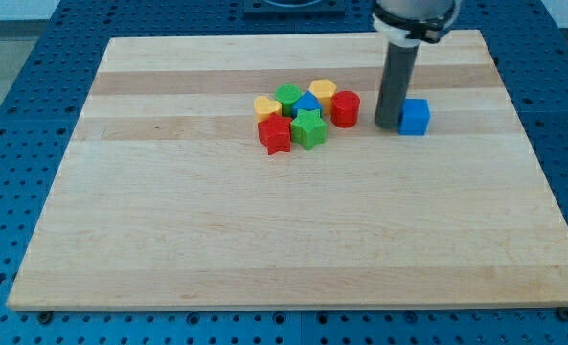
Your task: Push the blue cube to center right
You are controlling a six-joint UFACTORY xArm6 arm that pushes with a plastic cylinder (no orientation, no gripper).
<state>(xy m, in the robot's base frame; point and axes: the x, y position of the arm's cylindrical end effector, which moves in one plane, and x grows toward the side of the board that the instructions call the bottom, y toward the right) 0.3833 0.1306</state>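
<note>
The blue cube (415, 117) sits on the wooden board (293, 230), right of centre in the upper half. My tip (387, 125) touches or nearly touches the cube's left side. The dark rod rises from there to the view's top.
A cluster of blocks lies left of my tip: a red cylinder (346, 108), a yellow block (323, 92), a green block (287, 96), a blue block (307, 103), a yellow heart (266, 105), a green star (309, 129) and a red star (275, 135). Blue perforated table surrounds the board.
</note>
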